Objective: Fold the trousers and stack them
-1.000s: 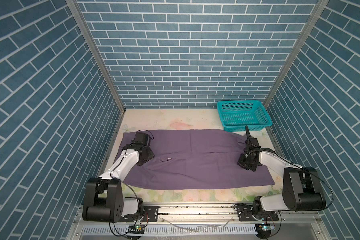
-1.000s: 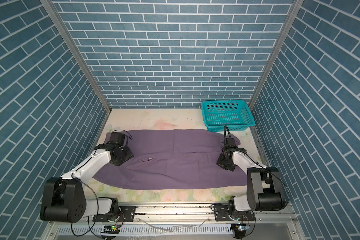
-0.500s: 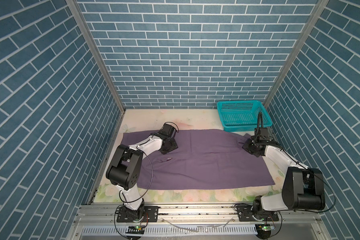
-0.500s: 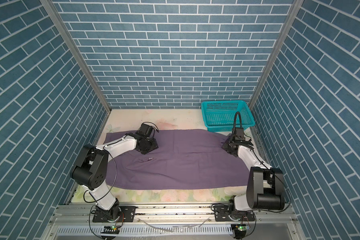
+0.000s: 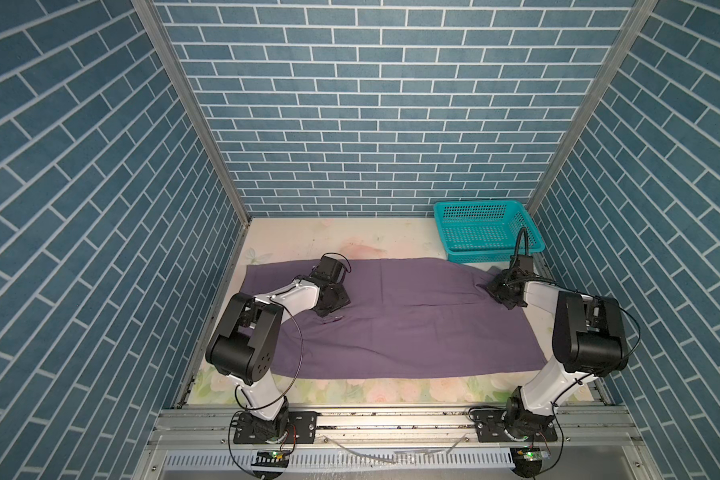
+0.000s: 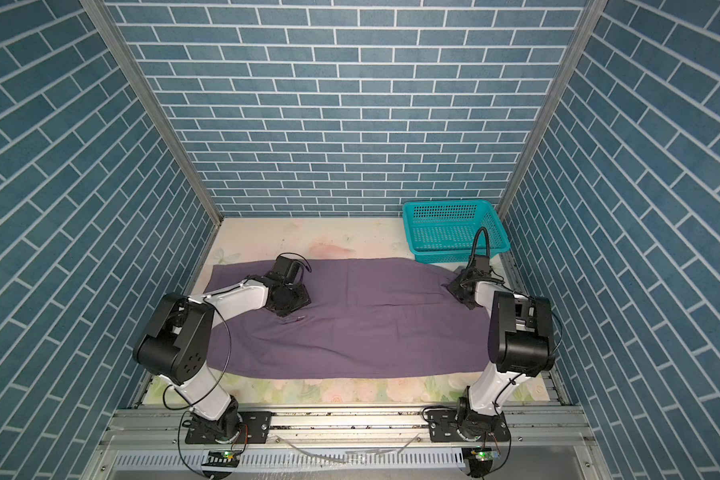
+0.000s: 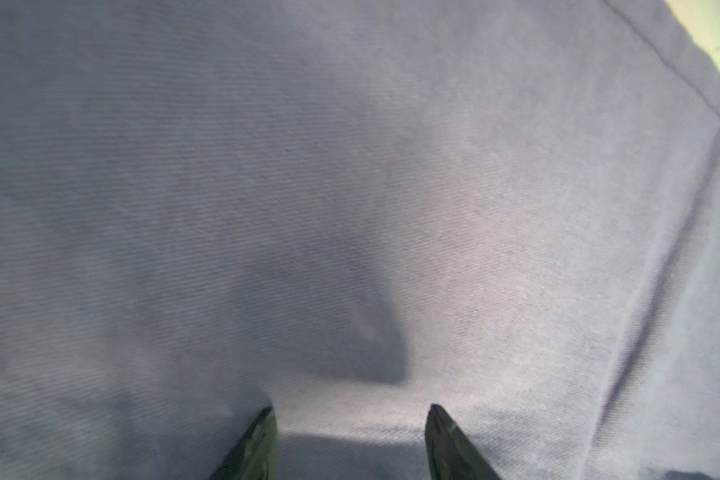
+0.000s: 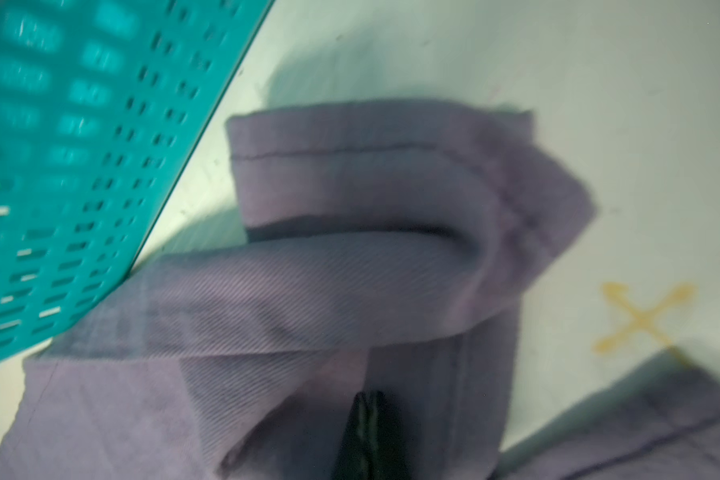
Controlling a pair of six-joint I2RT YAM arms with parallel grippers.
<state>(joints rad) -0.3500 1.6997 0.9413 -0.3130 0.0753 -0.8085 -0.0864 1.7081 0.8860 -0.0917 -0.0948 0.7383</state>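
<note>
The dusty-purple trousers [image 5: 412, 328] [image 6: 371, 332] lie spread nearly table-wide in both top views. My left gripper [image 5: 331, 301] [image 6: 287, 299] sits low over their back left part. In the left wrist view it [image 7: 350, 409] is open, both tips resting on smooth fabric [image 7: 350, 208] with nothing pinched. My right gripper [image 5: 500, 291] [image 6: 460, 291] is at the trousers' back right corner beside the basket. In the right wrist view its jaws [image 8: 368, 397] are shut, with a rolled, hemmed fold of the trousers [image 8: 350, 291] bunched up around the tips.
A teal perforated basket [image 5: 487, 228] [image 6: 454, 226] [image 8: 59, 166] stands in the back right corner, just behind the right gripper. Blue brick-pattern walls close in three sides. A yellow X mark [image 8: 641, 320] is on the floral table cover beside the fold.
Both arms swung from the near sides toward the back: left gripper in toward the trousers' back middle-left, right gripper up to the back right corner by the basket. The grippers moved little in the last half second, but the right elbow swung in and toward the back.
</note>
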